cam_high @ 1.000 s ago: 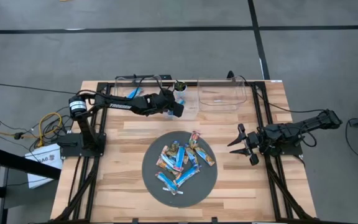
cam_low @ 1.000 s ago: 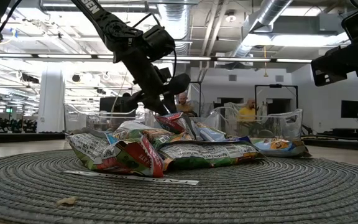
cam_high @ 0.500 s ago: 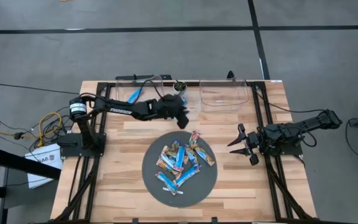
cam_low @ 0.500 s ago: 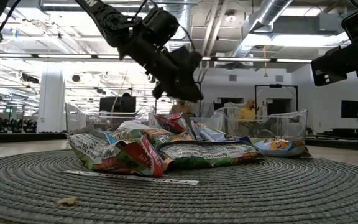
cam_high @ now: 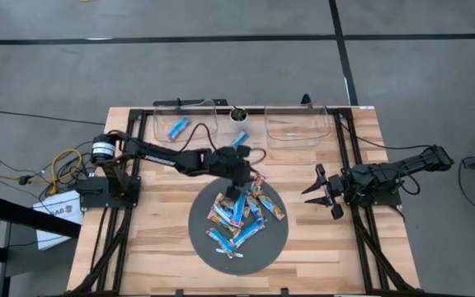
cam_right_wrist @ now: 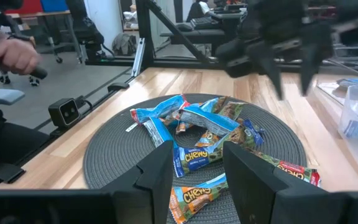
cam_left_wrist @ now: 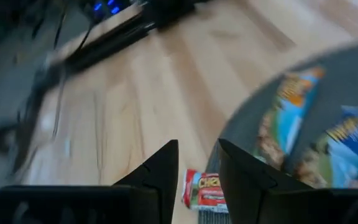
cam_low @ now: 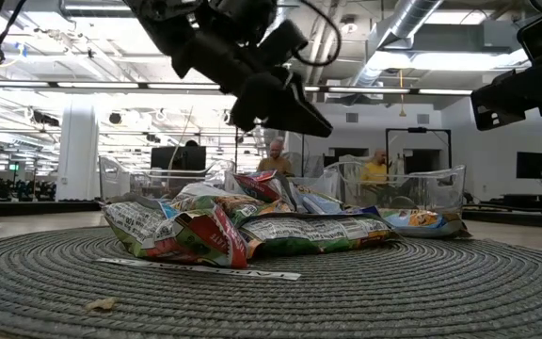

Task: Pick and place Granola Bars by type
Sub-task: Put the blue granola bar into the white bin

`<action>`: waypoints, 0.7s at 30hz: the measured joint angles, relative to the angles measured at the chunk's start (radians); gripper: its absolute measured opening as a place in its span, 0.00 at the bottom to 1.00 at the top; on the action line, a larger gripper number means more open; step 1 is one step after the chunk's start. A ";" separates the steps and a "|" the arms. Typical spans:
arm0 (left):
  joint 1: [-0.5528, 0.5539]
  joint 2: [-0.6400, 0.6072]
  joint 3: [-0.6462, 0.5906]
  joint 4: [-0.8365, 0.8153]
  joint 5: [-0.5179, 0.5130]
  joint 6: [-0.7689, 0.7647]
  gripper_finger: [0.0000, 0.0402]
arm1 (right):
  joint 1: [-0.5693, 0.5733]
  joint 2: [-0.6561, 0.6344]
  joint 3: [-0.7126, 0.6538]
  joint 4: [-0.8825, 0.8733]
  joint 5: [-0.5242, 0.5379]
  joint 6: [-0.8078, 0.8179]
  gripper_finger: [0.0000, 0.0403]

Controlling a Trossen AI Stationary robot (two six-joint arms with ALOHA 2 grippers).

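Note:
The granola bars [cam_high: 242,216] lie heaped on a round grey mat [cam_high: 204,247]: blue, blue-and-white and tan ones with red marks, also seen in the low view [cam_low: 252,226] and the right wrist view [cam_right_wrist: 201,140]. My left gripper [cam_high: 237,179] hangs open and empty above the mat's far edge. In its wrist view [cam_left_wrist: 197,177] a tan-and-red bar [cam_left_wrist: 205,194] lies below the fingers. One blue bar [cam_high: 177,128] rests in the far left clear bin, another [cam_high: 239,138] on the table in front of the small potted plant. My right gripper [cam_high: 324,190] waits open to the right of the mat.
Two clear bins stand along the table's far edge: left [cam_high: 196,111] and right [cam_high: 297,124]. A small potted plant [cam_high: 238,114] sits between them. Bare wood lies to the left and right of the mat. People show in the room behind the table.
My left gripper has moved from above the table between the bins toward the near edge and a little to the right, ending above the mat's far edge. A blue bar now shows on the table between the bins where the gripper stood.

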 joint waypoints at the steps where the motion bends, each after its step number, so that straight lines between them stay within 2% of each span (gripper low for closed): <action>1: -0.015 0.000 0.000 -0.003 -0.005 0.048 0.26 | 0.000 0.000 0.000 0.000 0.000 0.000 0.33; 5: -0.065 0.000 0.000 -0.031 -0.031 0.185 0.26 | 0.000 0.000 0.000 0.000 0.000 0.000 0.33; 11: -0.111 0.000 0.000 -0.178 -0.128 0.319 0.26 | 0.000 0.000 0.000 0.000 0.000 0.000 0.33; 15: -0.127 0.000 0.031 -0.275 -0.165 0.299 0.26 | 0.000 0.000 0.000 0.000 0.000 0.000 0.33; 21: -0.147 0.020 0.218 -0.570 -0.124 0.217 0.26 | 0.000 0.000 0.000 0.000 0.000 0.000 0.33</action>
